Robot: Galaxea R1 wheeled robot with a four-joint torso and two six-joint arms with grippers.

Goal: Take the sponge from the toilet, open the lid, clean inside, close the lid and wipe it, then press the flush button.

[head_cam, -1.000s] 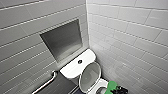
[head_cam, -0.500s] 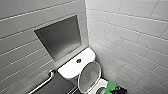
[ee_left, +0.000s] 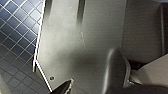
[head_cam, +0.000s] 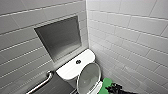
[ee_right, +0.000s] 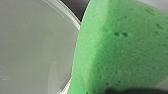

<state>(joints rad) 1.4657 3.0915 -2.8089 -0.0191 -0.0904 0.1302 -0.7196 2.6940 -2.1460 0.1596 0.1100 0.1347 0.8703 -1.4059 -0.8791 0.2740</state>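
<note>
The sponge is a soft, porous green pad, light and easily squashed. It is best held by its edge so that a broad face is free to wipe. The right gripper is closed on it, holding it beside the rim of the toilet. Just beyond the fingers lies a pale glossy curve, either bowl or seat, which I cannot tell apart. Farther from the fingers the lid stands raised against the tank, greyish inner face outward, and past it the flush button sits in the tank top. The bowl's inside is cut off at the head view's lower edge, and the fingertips are lost against the sponge.
</note>
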